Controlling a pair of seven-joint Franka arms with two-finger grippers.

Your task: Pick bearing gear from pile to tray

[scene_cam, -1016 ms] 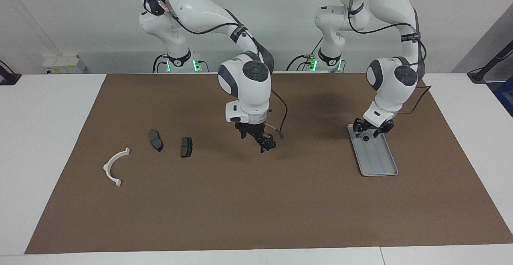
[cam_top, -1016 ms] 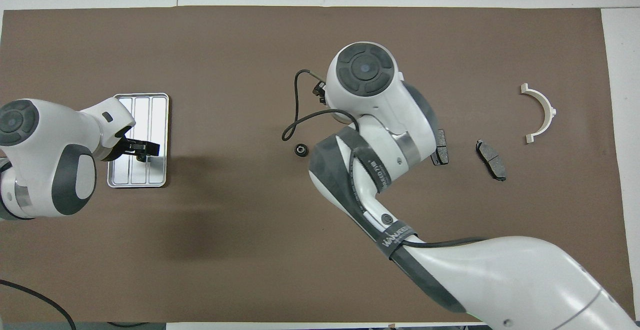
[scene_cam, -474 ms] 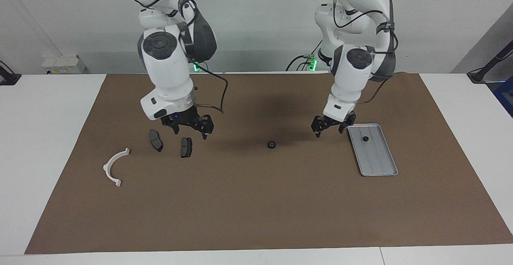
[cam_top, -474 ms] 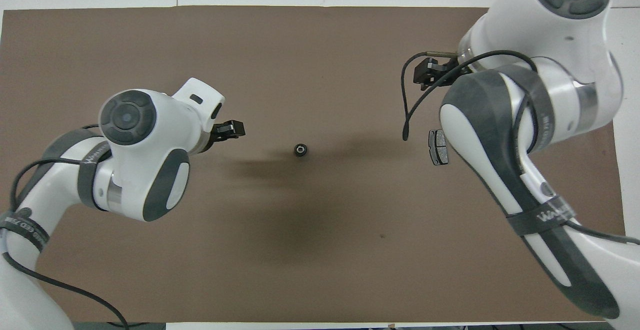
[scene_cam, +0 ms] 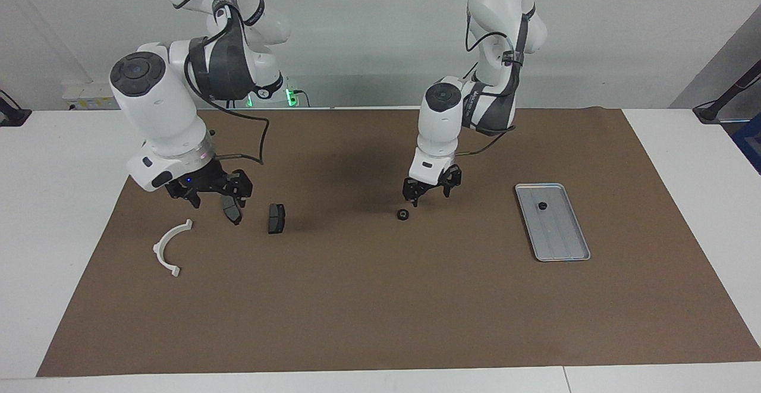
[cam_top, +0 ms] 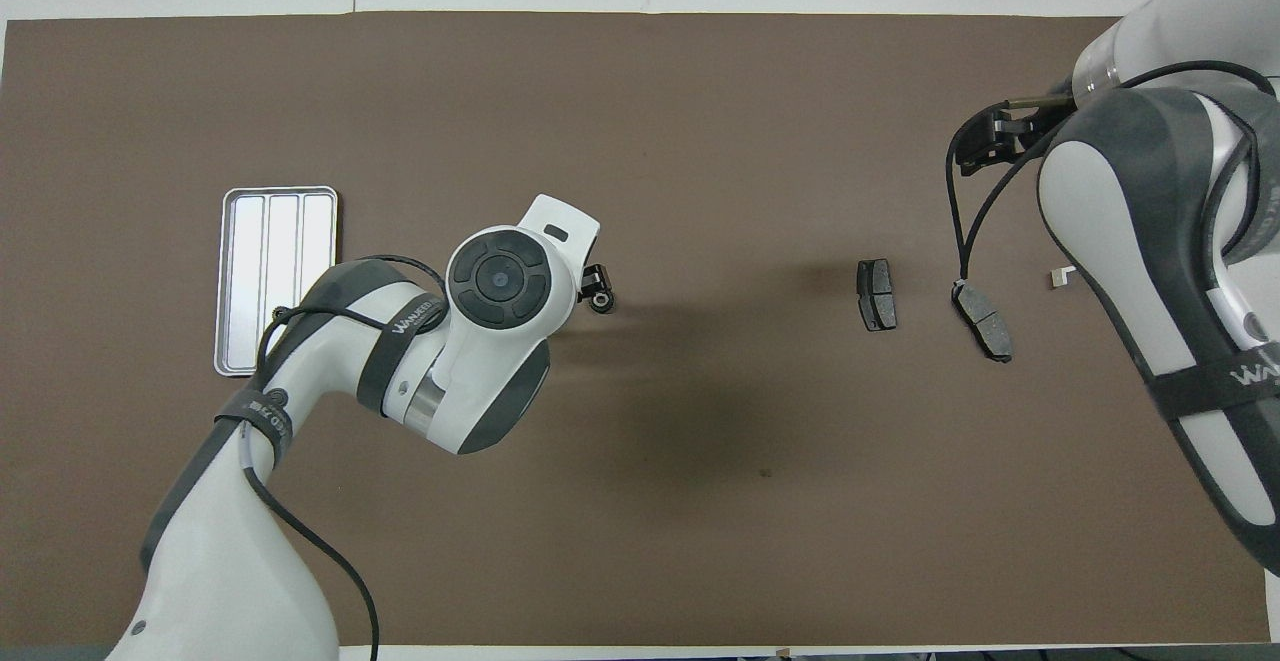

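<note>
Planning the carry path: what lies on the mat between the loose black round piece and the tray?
Nothing: in the facing view the brown mat between the black round piece and the tray is bare.

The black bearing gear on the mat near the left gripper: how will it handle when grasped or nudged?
The bearing gear is small, round and lies flat, so it probably stays put. Nudged onto its edge, it might roll. The left gripper, open just above it, could easily knock it aside.
</note>
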